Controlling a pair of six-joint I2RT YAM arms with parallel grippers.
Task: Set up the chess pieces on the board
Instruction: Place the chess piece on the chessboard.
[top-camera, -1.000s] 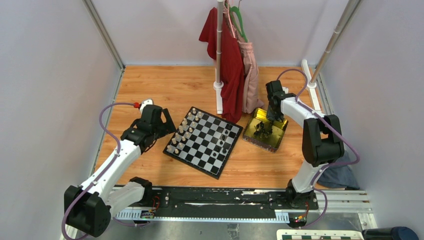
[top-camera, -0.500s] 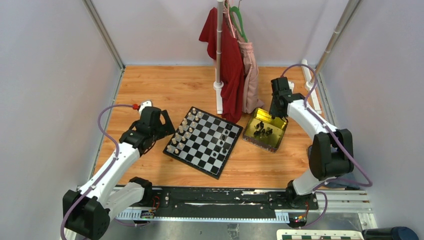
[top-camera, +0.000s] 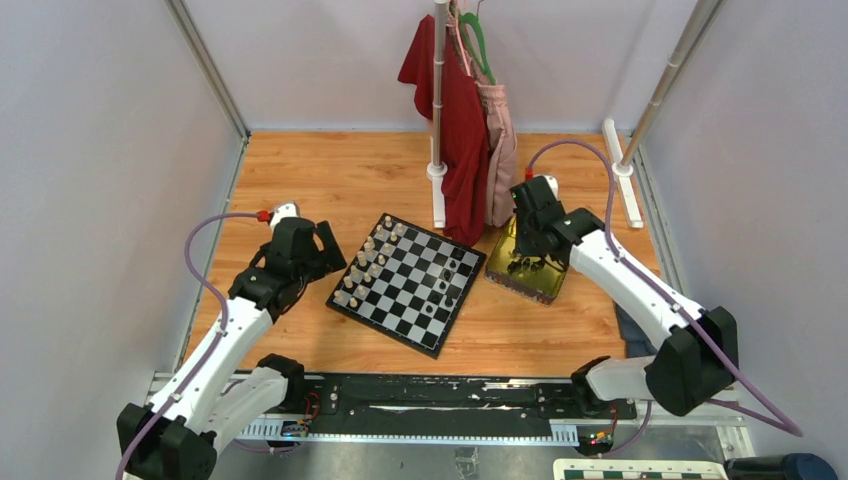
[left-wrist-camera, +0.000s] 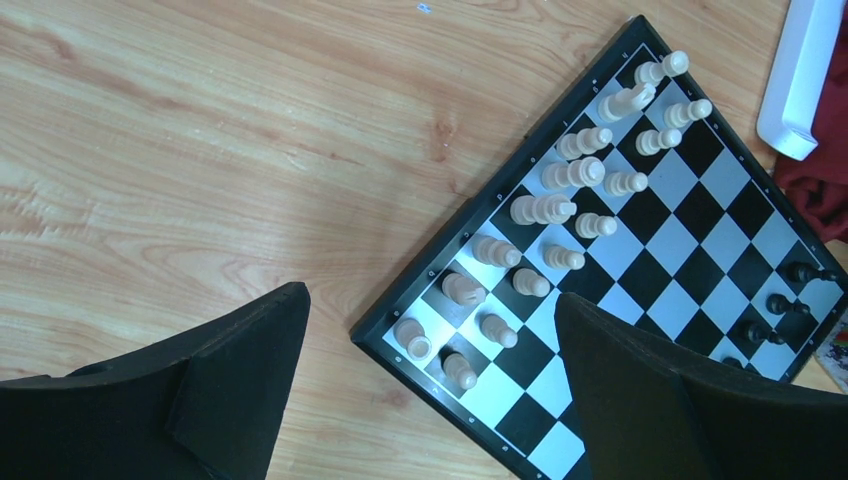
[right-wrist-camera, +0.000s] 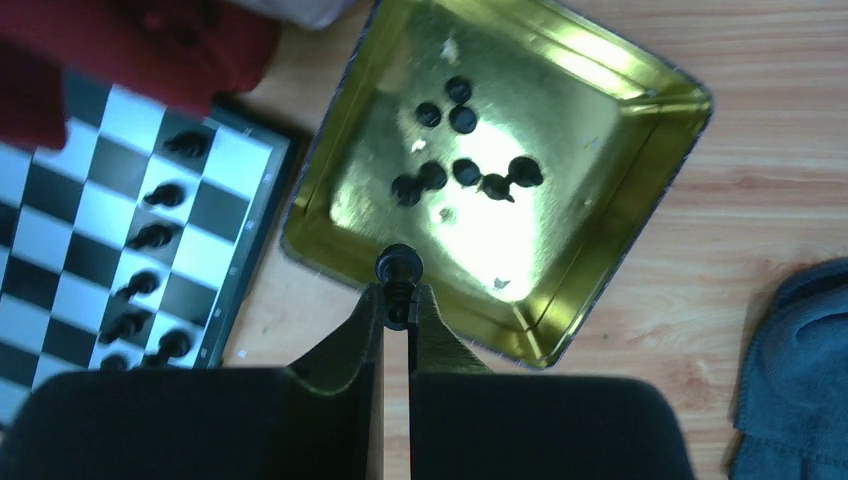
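The right claw (right-wrist-camera: 397, 303) is clamped on 1 black chess piece (right-wrist-camera: 398, 266) above the gold tray (right-wrist-camera: 610, 120), while the left claw (left-wrist-camera: 430, 305) hangs apart beside the board (left-wrist-camera: 690, 215).

The left arm (top-camera: 215, 345) reaches forward from its base, elbow bent, wrist tipped downward. The left gripper (left-wrist-camera: 430, 300) hangs with its 2 fingers spread wide apart. The right arm (top-camera: 640, 290) stretches forward and inward, its wrist angled down. The right gripper (right-wrist-camera: 397, 300) has its 2 fingers nearly together, pinching a black chess piece (right-wrist-camera: 398, 268) at the very tips.
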